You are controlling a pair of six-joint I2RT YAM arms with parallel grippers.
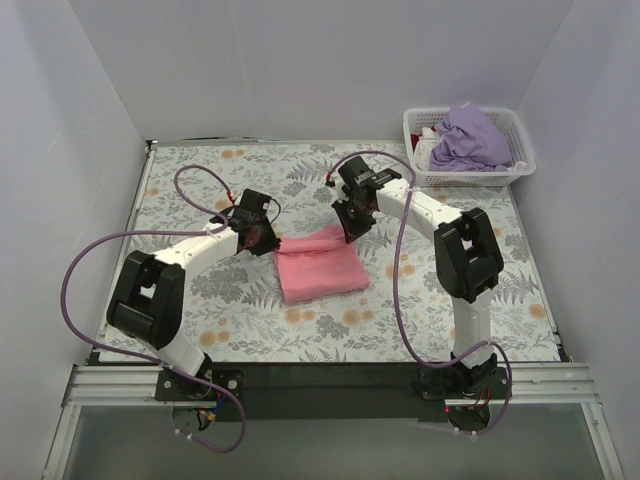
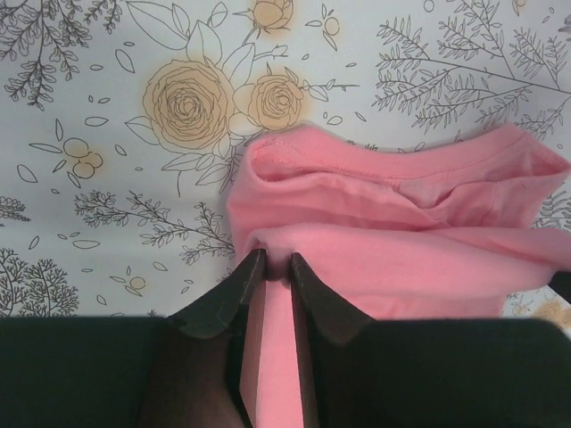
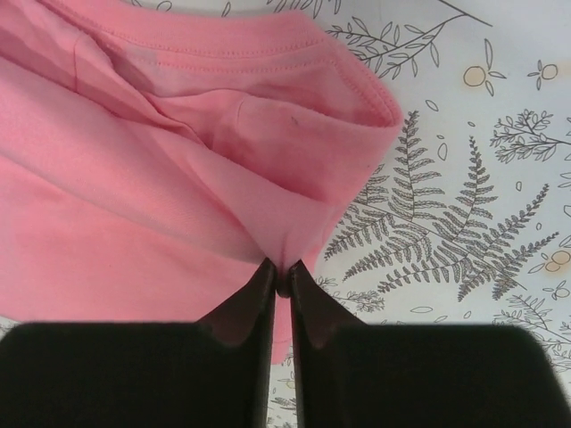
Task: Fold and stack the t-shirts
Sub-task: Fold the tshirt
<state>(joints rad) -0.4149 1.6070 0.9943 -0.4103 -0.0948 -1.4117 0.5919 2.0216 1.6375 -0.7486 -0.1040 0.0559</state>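
The salmon pink t-shirt (image 1: 320, 265) lies partly folded at the middle of the table. My left gripper (image 1: 262, 240) is shut on its far left corner; in the left wrist view the fingers pinch a fold of the pink t-shirt (image 2: 401, 232) at the gripper (image 2: 277, 260). My right gripper (image 1: 352, 226) is shut on its far right corner; in the right wrist view the pink t-shirt (image 3: 161, 178) is pinched at the gripper (image 3: 281, 272) and hangs lifted. The lavender purple t-shirt (image 1: 470, 138) lies crumpled in the basket.
A white lattice basket (image 1: 515, 165) stands at the far right corner, holding the purple shirt and some white cloth. The floral tablecloth (image 1: 200, 180) covers the table. White walls close in the left, back and right sides.
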